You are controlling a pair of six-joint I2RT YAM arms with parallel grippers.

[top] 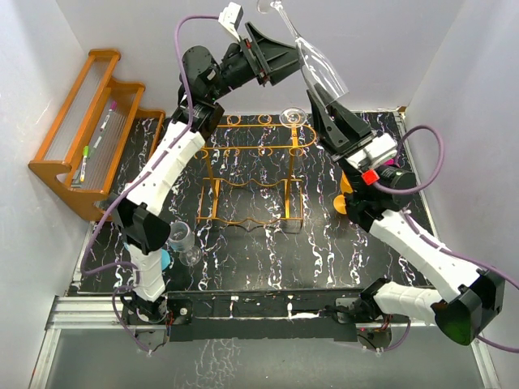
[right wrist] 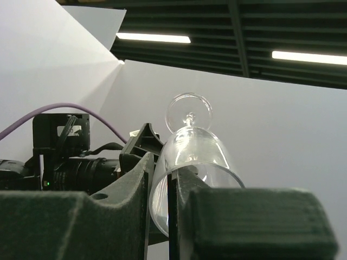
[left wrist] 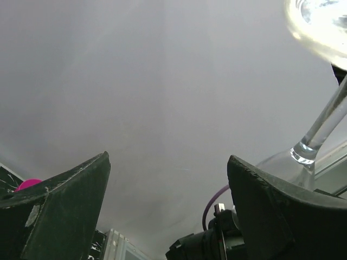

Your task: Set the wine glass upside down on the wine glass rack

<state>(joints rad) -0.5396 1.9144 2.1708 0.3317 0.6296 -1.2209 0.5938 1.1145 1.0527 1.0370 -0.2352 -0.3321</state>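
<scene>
My right gripper (top: 324, 104) is shut on the rim of a clear wine glass (top: 320, 71). It holds the glass high above the table's back, tilted, with the foot uppermost. In the right wrist view one finger sits inside the wine glass's (right wrist: 196, 154) bowl and the other outside, the right gripper (right wrist: 160, 187) pinching the wall. My left gripper (top: 285, 55) stands open just left of the stem. In the left wrist view the wine glass's (left wrist: 323, 127) stem rises outside the right finger (left wrist: 282, 206), and nothing lies in the left gripper's (left wrist: 168, 162) gap. The orange-gold wire wine glass rack (top: 247, 174) stands mid-table below.
Another glass (top: 293, 117) hangs upside down at the wire rack's back right corner. A small glass (top: 186, 241) stands by the left arm. A brown wooden stepped rack (top: 89, 130) holds pens at the far left. Separate orange and pink objects sit beside the right arm.
</scene>
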